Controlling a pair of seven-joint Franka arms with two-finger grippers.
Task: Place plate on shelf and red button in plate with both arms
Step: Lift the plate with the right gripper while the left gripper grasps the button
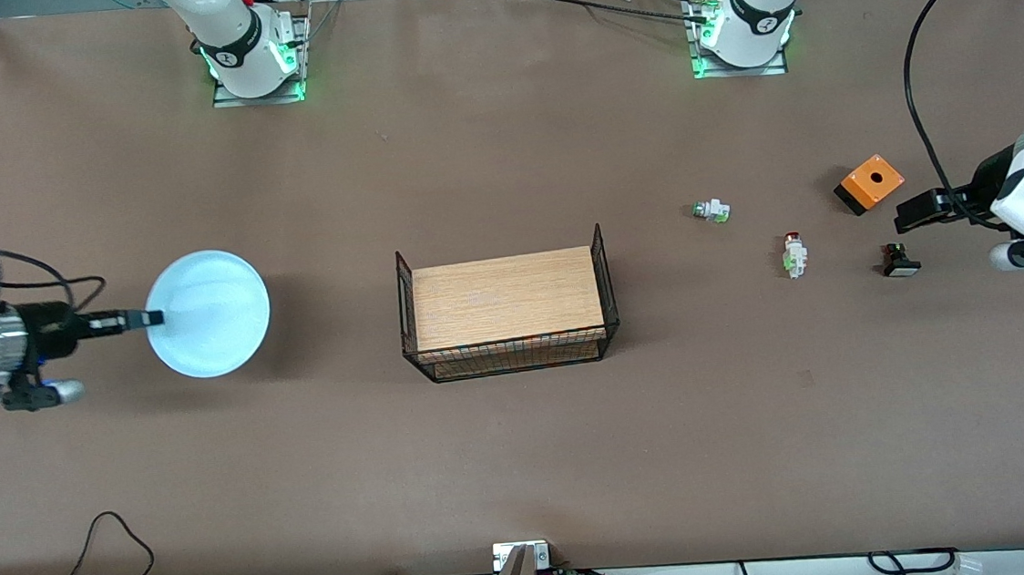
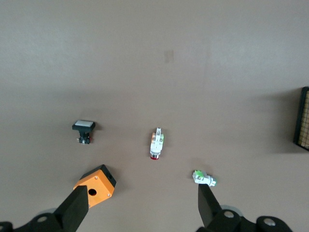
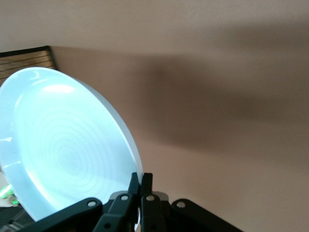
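Note:
The pale blue plate (image 1: pixel 208 313) is held by its rim in my right gripper (image 1: pixel 149 318), tilted over the table toward the right arm's end. In the right wrist view the fingers (image 3: pixel 140 180) pinch the plate's (image 3: pixel 63 150) edge. The red button (image 1: pixel 794 255) lies on its side on the table toward the left arm's end. It also shows in the left wrist view (image 2: pixel 156 144). My left gripper (image 1: pixel 908 215) is open and empty, over the table between the orange box and the black button. Its fingers (image 2: pixel 141 193) are wide apart, away from the red button.
A wire basket (image 1: pixel 607 271) with a wooden board in it stands mid-table, and shows in both wrist views (image 2: pixel 303 118) (image 3: pixel 24 58). Near the red button lie a green-capped white part (image 1: pixel 712 210) (image 2: pixel 204 178), a black button (image 1: pixel 900 261) (image 2: pixel 84 129) and an orange box (image 1: pixel 869 183) (image 2: pixel 95 184).

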